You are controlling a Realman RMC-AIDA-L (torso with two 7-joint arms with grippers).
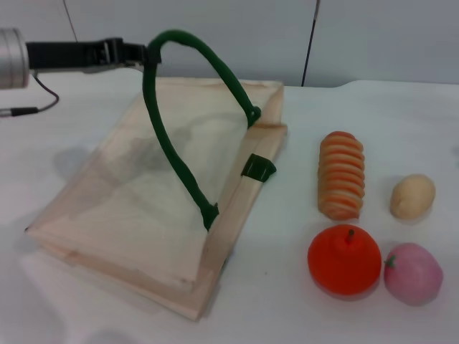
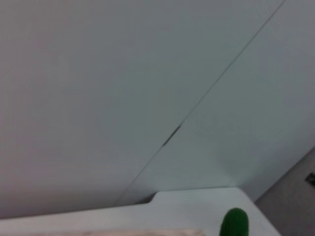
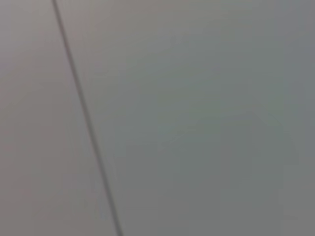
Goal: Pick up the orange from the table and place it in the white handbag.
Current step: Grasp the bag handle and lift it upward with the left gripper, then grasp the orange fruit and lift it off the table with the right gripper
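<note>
The orange [image 1: 344, 259], round and bright orange-red with a dark stem nub, sits on the white table [image 1: 280, 308] at the front right. The white handbag [image 1: 143, 208] lies to its left with its mouth facing the fruits. My left gripper [image 1: 142, 54] reaches in from the far left and is shut on the top of one dark green handle [image 1: 172, 136], holding that loop up above the bag. A bit of that handle shows in the left wrist view [image 2: 234, 222]. The other handle's end [image 1: 258, 168] lies on the bag's rim. My right gripper is out of view.
A ridged orange-and-cream striped oblong [image 1: 341, 174] lies just behind the orange. A pale beige fruit [image 1: 412, 196] is at the right. A pink round fruit [image 1: 412, 273] touches the orange's right side. A grey wall stands behind the table.
</note>
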